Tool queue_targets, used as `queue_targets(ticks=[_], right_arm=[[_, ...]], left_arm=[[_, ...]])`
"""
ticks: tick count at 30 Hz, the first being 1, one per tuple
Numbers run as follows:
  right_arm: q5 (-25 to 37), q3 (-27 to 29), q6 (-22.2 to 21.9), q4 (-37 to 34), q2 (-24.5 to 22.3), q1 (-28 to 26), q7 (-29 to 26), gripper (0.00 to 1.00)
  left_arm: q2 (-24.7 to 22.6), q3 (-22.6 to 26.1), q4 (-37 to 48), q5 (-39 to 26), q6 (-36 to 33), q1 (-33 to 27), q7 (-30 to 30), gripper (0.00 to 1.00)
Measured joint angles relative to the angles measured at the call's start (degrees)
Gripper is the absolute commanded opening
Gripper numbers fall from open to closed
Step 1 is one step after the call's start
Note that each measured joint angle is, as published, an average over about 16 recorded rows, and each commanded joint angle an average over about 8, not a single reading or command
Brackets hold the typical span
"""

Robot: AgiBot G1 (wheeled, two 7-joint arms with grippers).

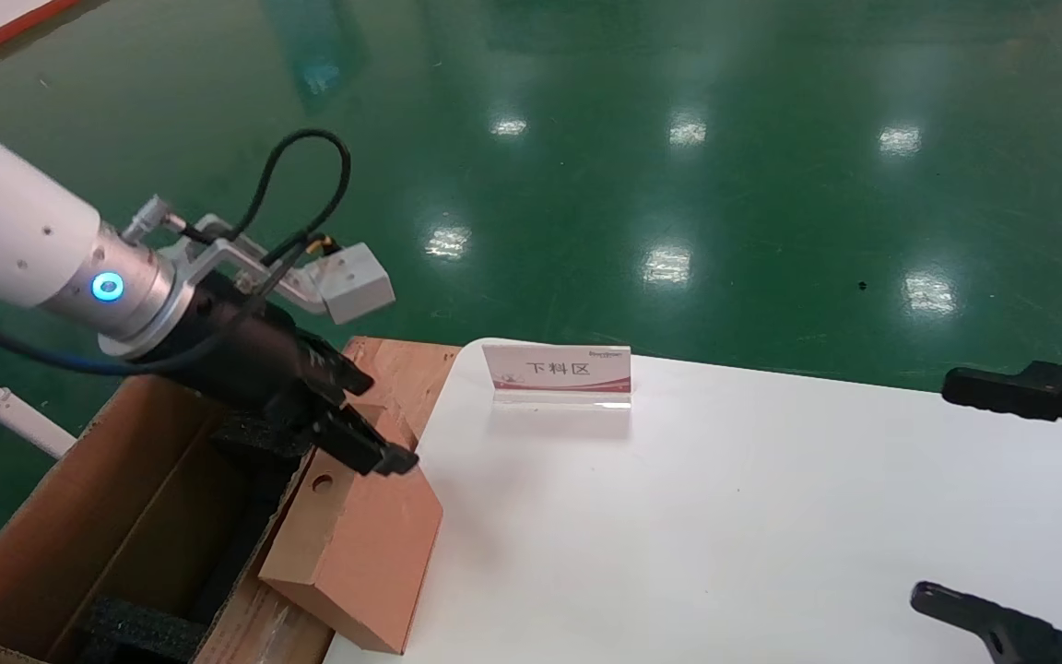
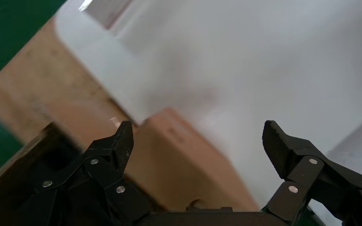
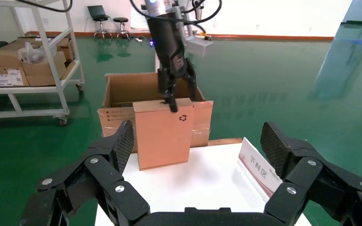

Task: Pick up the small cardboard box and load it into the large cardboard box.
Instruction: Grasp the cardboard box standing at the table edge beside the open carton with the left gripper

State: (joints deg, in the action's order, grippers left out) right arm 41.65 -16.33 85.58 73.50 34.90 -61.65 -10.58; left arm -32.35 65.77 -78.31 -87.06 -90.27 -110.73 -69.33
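In the head view, our left gripper (image 1: 382, 449) sits over the top edge of the small cardboard box (image 1: 360, 544), near its round finger hole. The box stands tilted at the edge of the white table (image 1: 771, 516), leaning against the flap of the large cardboard box (image 1: 79, 535). That carton lies just behind and below the gripper, open, with black foam pieces (image 1: 139, 632) inside. The fingers are open and do not pinch the box edge. Our right gripper (image 1: 1001, 503) is parked well apart over the far side of the table, jaws spread. A small sign (image 1: 557, 373) stands beyond the left gripper.

In the left wrist view, the left gripper's 2 fingertips (image 2: 122, 141) stand wide apart, with the small cardboard box (image 2: 179, 155) lying below and between them, nothing clamped.

In the right wrist view, the right gripper (image 3: 199, 146) is open and empty. Past it the small cardboard box (image 3: 162, 136) stands upright with its recycling symbol facing us, the left gripper (image 3: 172, 96) at its top edge, and the large cardboard box (image 3: 122, 101) directly behind it.

We judge the grasping step is in hand: the box is not yet loaded. The next move calls for closing on the top edge, lifting clear of the flap, then lowering into the carton between the foam.
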Motion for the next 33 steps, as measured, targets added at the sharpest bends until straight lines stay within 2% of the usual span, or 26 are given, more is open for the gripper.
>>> queue_targets(ticks=[7,16,33], right_arm=[[-0.02,-0.03,-0.01,0.0,-0.01,-0.01,0.01,1.0],[-0.04,-0.06,-0.03,0.0,-0.03,-0.01,0.03,1.0],[-0.09,-0.13,-0.06,0.0,-0.05,-0.03,0.06,1.0]], left_arm=[[-1.79,8.8,0.09,-1.34,-0.18,-5.91,-6.46,1.0],[-3.46,20.71,0.12,0.28,-0.25,-12.35,-13.52,1.0],[-8.2,40.44,-0.06,9.92,0.41,-20.53,-21.06,1.0]])
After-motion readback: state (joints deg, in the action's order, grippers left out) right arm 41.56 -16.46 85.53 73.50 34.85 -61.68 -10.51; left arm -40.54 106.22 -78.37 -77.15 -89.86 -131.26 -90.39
